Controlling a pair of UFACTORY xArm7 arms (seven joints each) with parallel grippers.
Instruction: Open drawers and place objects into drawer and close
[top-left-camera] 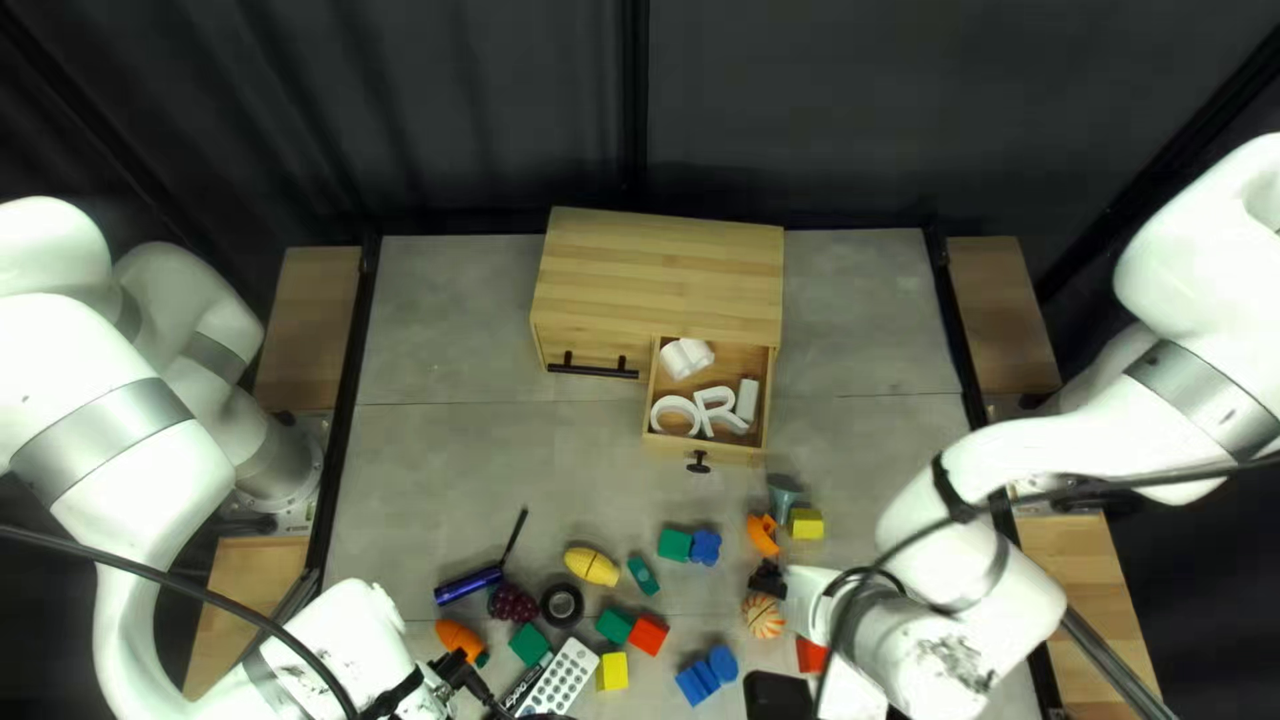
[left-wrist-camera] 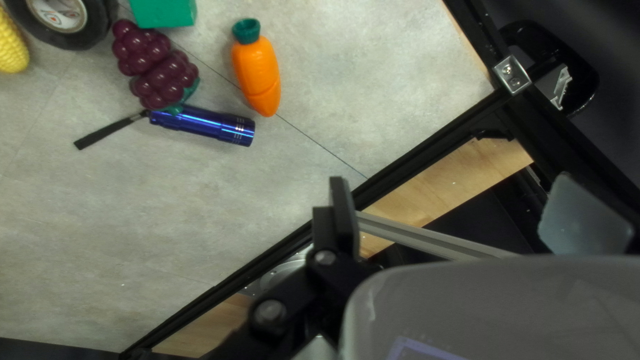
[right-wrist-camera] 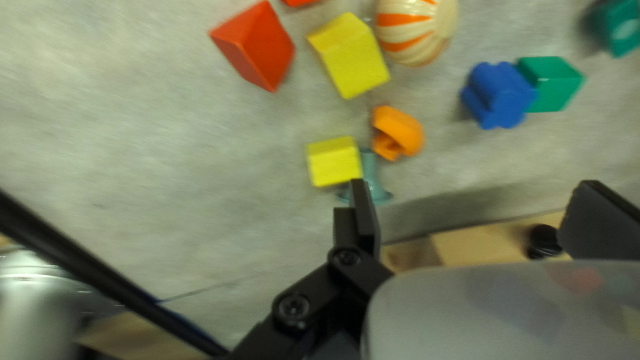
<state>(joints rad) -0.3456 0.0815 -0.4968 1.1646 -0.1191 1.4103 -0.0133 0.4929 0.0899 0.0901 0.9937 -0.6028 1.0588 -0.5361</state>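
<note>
Left gripper and right gripper both released; closing the open drawer probably wants a slow, straight push at its black knob, white letters kept low.

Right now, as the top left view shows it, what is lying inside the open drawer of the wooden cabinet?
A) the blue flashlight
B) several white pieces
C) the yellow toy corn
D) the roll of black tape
B: the open drawer holds white pieces, one of them shaped like an R.
</note>
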